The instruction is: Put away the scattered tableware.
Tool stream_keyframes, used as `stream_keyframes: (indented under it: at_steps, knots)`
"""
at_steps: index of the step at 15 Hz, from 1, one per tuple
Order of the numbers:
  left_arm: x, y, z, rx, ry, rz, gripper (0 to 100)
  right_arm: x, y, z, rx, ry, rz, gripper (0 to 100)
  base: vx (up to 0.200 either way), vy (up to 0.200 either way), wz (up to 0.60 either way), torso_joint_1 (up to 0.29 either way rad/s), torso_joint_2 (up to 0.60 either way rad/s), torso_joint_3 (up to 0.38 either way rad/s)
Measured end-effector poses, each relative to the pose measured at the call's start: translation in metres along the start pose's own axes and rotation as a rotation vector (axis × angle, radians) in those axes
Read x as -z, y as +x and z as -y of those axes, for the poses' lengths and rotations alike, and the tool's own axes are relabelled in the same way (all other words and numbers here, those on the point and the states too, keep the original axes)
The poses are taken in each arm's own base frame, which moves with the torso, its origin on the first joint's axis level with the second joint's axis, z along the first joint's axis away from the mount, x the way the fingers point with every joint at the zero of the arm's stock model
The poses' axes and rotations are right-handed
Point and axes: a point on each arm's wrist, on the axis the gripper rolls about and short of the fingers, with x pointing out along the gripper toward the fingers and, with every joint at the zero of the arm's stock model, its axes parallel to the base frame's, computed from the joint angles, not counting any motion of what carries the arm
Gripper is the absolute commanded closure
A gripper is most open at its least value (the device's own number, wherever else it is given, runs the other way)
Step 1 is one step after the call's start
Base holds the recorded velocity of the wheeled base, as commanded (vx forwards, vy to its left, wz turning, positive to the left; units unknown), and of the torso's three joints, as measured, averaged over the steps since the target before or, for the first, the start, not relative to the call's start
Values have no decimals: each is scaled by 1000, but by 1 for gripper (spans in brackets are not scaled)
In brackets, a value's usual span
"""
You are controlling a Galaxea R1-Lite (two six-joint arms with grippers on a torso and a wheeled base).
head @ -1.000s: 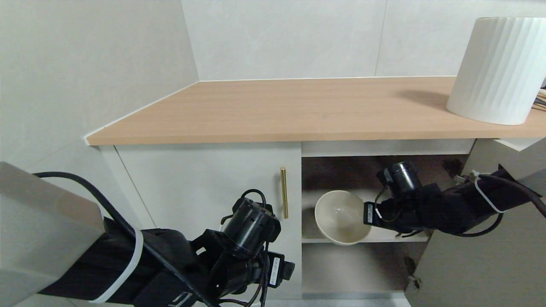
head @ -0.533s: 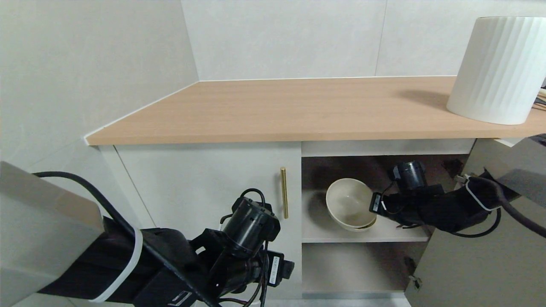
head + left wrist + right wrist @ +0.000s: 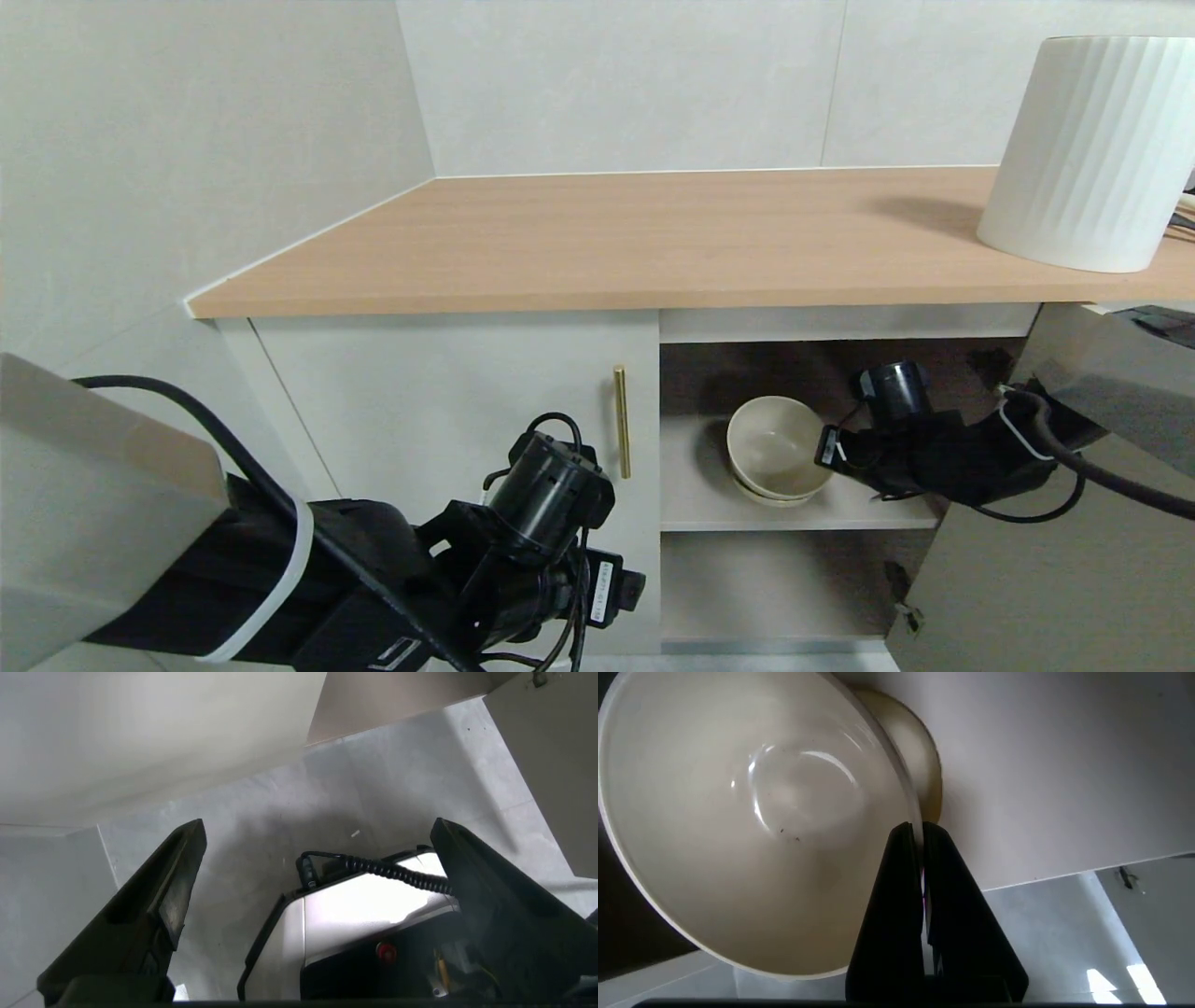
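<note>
- My left arm (image 3: 373, 579) hangs low before the shut cupboard door (image 3: 448, 411), jaws spread wide and empty.
- My right arm (image 3: 943, 457) reaches into the cupboard, jaws clenched on the bowl (image 3: 775, 812) at the rim nearest the arm.
- The bowl leans, tilted, in a second bowl (image 3: 920, 751) on the upper shelf (image 3: 695, 490). Next, I'd judge: let go, back straight out.

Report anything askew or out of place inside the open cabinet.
The bowl is tilted rather than flat. The right tool clamps its rim, and it appears to lean on a second dish lying on the upper shelf. Nothing looks spilled or broken.
</note>
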Motion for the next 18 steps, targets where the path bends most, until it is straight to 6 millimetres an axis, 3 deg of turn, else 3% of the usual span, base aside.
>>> stream_keyframes:
  at_steps: [6, 16, 17, 18]
  knots:
    - [0, 0, 0, -1, 0, -2, 0, 0, 11, 4, 40, 5, 15, 100, 0, 0, 0, 0, 0, 0]
    - [0, 0, 0, -2, 0, -2, 0, 1, 12, 4, 42, 4, 11, 100, 0, 0, 0, 0, 0, 0]
    - [0, 0, 0, -1, 0, -2, 0, 1, 12, 4, 41, 4, 11, 0, 0, 0, 0, 0, 0, 0]
    - [0, 0, 0, -1, 0, -2, 0, 2, 13, 4, 41, 2, 9, 0, 0, 0, 0, 0, 0, 0]
